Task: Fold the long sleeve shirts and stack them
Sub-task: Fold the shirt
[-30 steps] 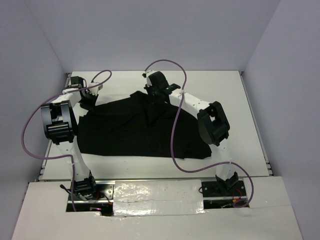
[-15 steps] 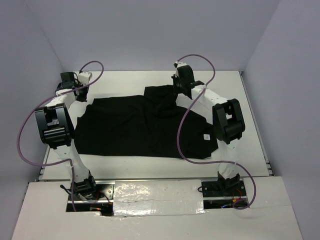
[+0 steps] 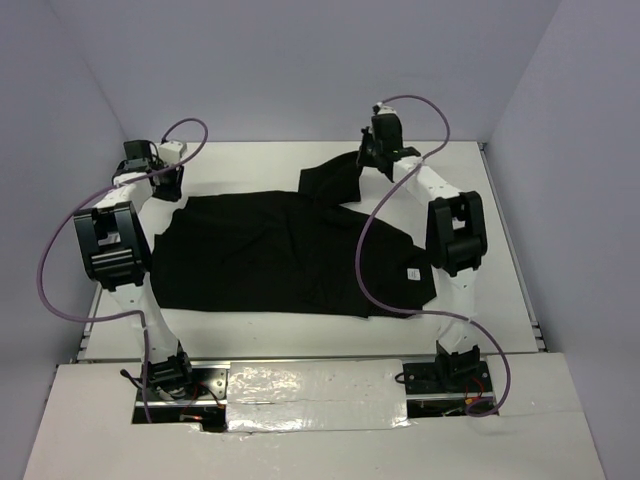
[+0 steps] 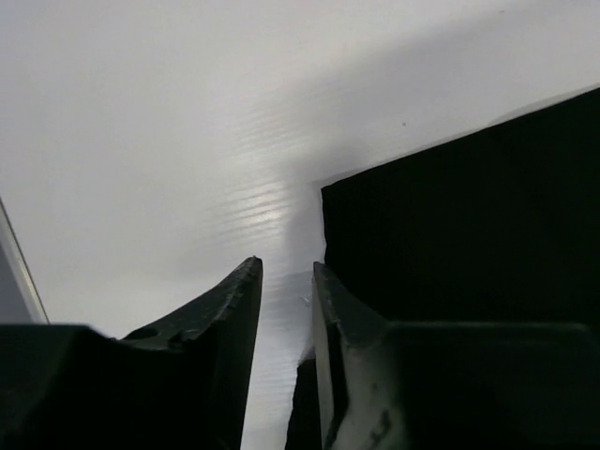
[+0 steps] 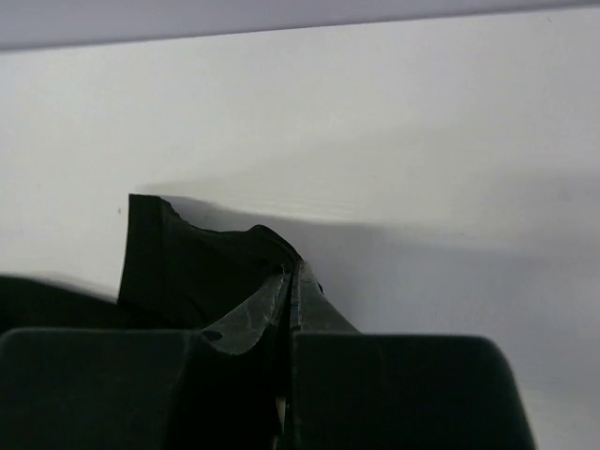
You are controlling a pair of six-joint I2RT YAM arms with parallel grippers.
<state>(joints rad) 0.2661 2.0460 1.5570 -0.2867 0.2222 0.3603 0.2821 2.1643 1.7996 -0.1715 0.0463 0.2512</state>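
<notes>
The black long sleeve shirt (image 3: 270, 250) lies spread across the table, a small white tag (image 3: 411, 273) on its right part. My right gripper (image 3: 364, 162) at the far side is shut on the end of a sleeve (image 3: 330, 180), which is pulled out toward the back; in the right wrist view the black fabric (image 5: 187, 267) bunches at the shut right gripper (image 5: 292, 269). My left gripper (image 3: 165, 190) stands at the shirt's far left corner. In the left wrist view the left gripper (image 4: 286, 267) is open with white table showing between its fingers, and the shirt edge (image 4: 450, 225) lies beside and under the right finger.
The white table (image 3: 250, 160) is closed in by grey walls on three sides, with a raised edge (image 3: 510, 240) along the right. Purple cables (image 3: 60, 260) loop off both arms. The arm bases (image 3: 170, 375) sit at the near edge.
The left gripper has opened and let go of the shirt's far left corner. The right gripper has carried the sleeve end farther back and to the right, drawing the shirt out flatter.
</notes>
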